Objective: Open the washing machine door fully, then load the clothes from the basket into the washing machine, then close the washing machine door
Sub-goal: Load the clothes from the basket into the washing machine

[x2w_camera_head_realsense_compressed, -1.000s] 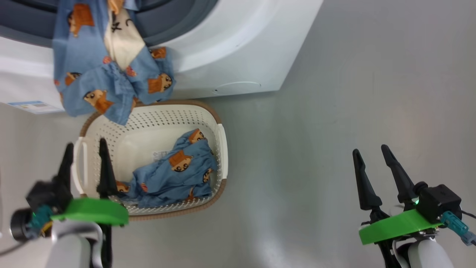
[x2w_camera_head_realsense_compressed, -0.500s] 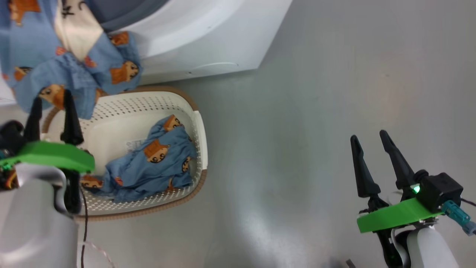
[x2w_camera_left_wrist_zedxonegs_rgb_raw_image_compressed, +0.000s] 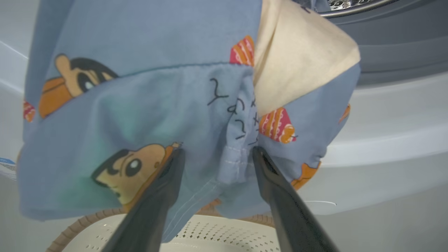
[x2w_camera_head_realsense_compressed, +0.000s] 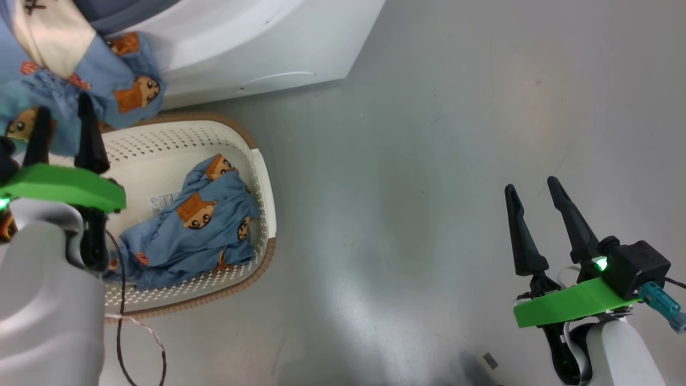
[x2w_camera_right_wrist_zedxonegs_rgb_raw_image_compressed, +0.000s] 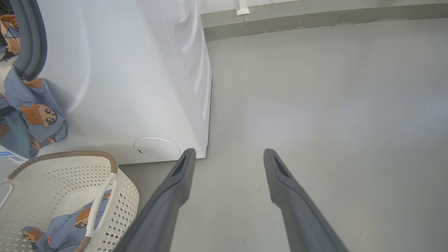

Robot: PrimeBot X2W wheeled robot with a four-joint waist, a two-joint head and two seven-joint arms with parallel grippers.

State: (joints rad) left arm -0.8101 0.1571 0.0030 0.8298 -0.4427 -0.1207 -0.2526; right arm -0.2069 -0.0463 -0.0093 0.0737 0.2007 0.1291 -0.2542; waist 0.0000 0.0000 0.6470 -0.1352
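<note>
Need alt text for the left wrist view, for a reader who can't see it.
Light blue cartoon-print clothes hang out of the washing machine, close in front of the open left gripper. The basket sits below them.

Blue bear-print clothes (x2w_camera_head_realsense_compressed: 187, 236), cream basket (x2w_camera_head_realsense_compressed: 177, 142), white washing machine (x2w_camera_head_realsense_compressed: 257, 43).

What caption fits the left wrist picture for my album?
Open left gripper facing bear-print clothes hanging from the washing machine, above the basket.

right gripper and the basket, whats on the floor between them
Nothing: the head view shows bare grey floor between the right gripper and the basket.
</note>
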